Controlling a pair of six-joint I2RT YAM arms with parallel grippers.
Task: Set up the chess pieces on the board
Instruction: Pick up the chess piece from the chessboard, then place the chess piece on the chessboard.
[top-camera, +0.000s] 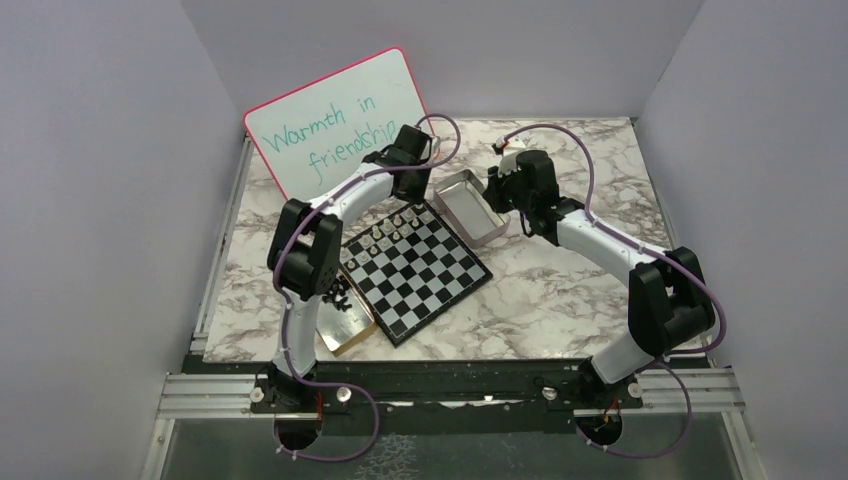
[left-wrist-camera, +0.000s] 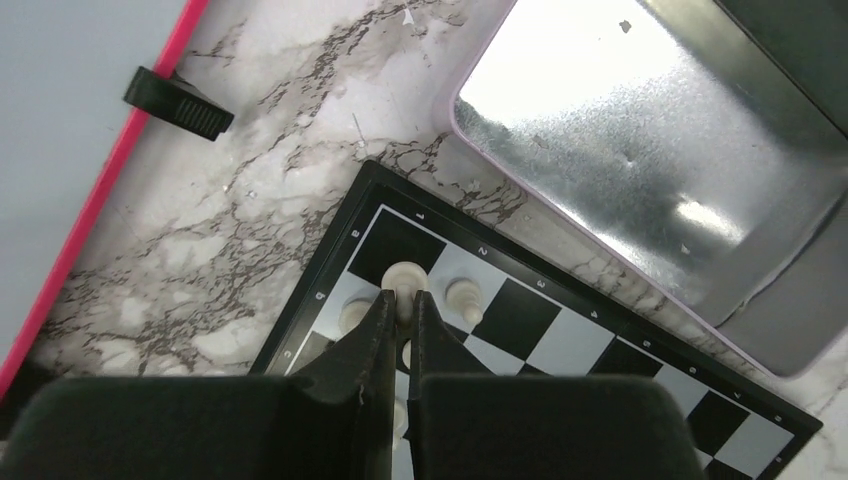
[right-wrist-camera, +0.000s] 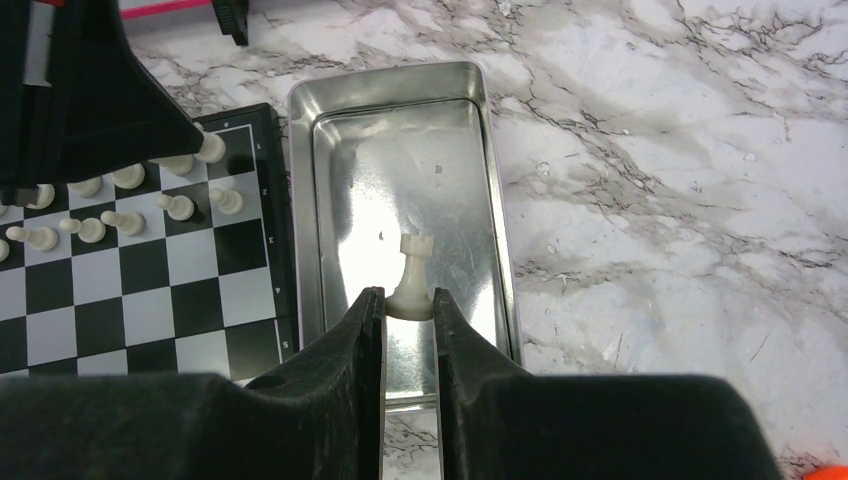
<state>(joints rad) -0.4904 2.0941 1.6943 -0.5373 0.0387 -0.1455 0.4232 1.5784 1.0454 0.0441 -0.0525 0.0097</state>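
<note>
The board (top-camera: 425, 275) lies at an angle mid-table, with several white chess pieces (top-camera: 390, 228) on its far corner rows. My left gripper (left-wrist-camera: 402, 298) is over that corner, shut on the neck of a white piece (left-wrist-camera: 405, 275) that stands on the corner square of the board (left-wrist-camera: 560, 330). Another white piece (left-wrist-camera: 463, 297) stands on the square beside it. My right gripper (right-wrist-camera: 409, 300) is shut on the base of a white rook (right-wrist-camera: 413, 265), held upright over the silver tin (right-wrist-camera: 400, 180). Black pieces (top-camera: 338, 295) are heaped by the board's left edge.
The silver tin (top-camera: 470, 205) sits against the board's far right corner. A gold tin lid (top-camera: 345, 325) lies at the board's near left. The pink-rimmed whiteboard (top-camera: 330, 120) leans at the back left, its black clip foot (left-wrist-camera: 180, 103) on the marble.
</note>
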